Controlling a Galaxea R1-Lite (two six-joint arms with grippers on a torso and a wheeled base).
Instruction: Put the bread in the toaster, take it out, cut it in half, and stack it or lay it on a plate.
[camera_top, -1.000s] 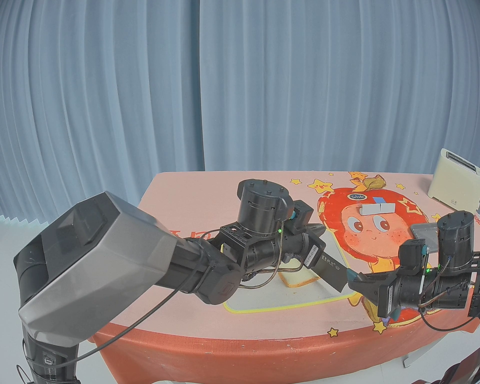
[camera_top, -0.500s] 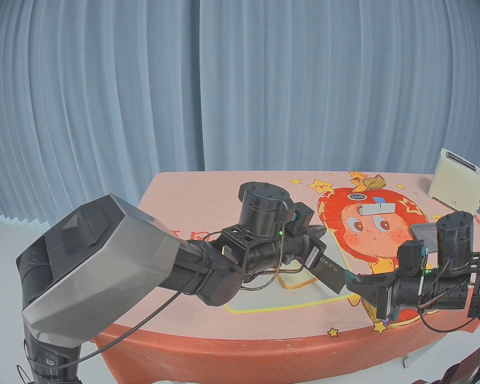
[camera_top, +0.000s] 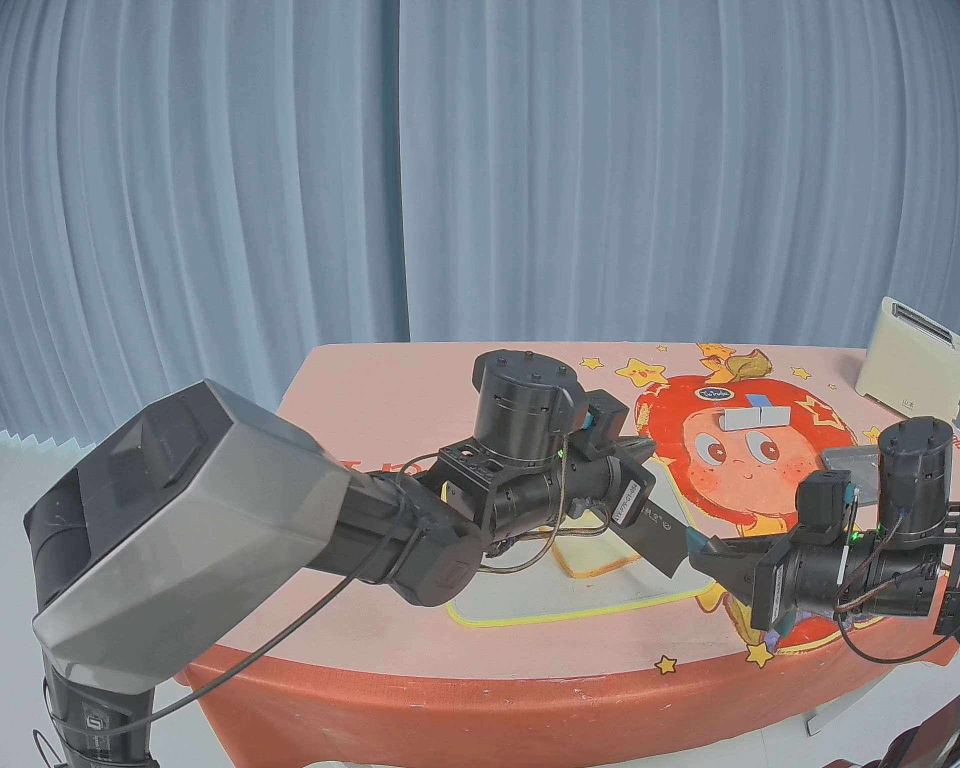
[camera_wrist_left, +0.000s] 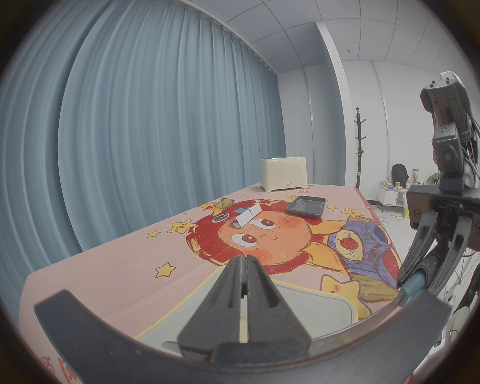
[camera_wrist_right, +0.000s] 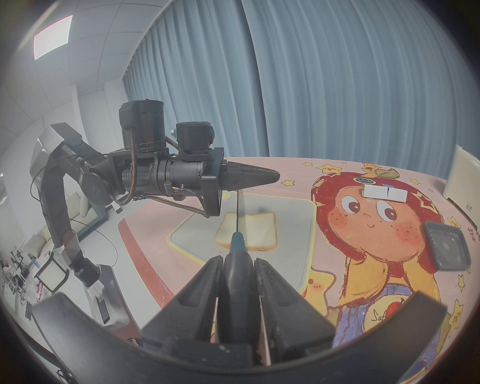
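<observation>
- Your right gripper (camera_top: 706, 553) sits at the lower right of the head frame. It is clamped on the knife (camera_top: 655, 528) by the teal-tipped handle.
- The dark blade runs up and left from that gripper toward the frame centre. In the right wrist view the blade stands on edge over the bread (camera_wrist_right: 247, 231). You cannot tell from these frames whether the edge touches the slice.
- Your left gripper (camera_top: 640, 457) sits at the centre of the head frame. Its fingers are pressed together with nothing between them, pointing toward the right of the frame. It is just above the far end of the blade; contact cannot be told.
- The bread is one slice lying flat on the mat (camera_top: 560, 600), just below the centre of the head frame. It is partly hidden there by the left wrist and the blade.
- The toaster (camera_top: 912, 362) stands at the right edge of the head frame, on the far corner of the table (camera_top: 400, 400), well apart from the bread.
- The tray (camera_top: 848, 462) lies at mid-right of the head frame, between the toaster and the right arm, which hides part of it.
- A white tag (camera_top: 755, 417) lies on the cartoon's forehead, right of centre.
</observation>
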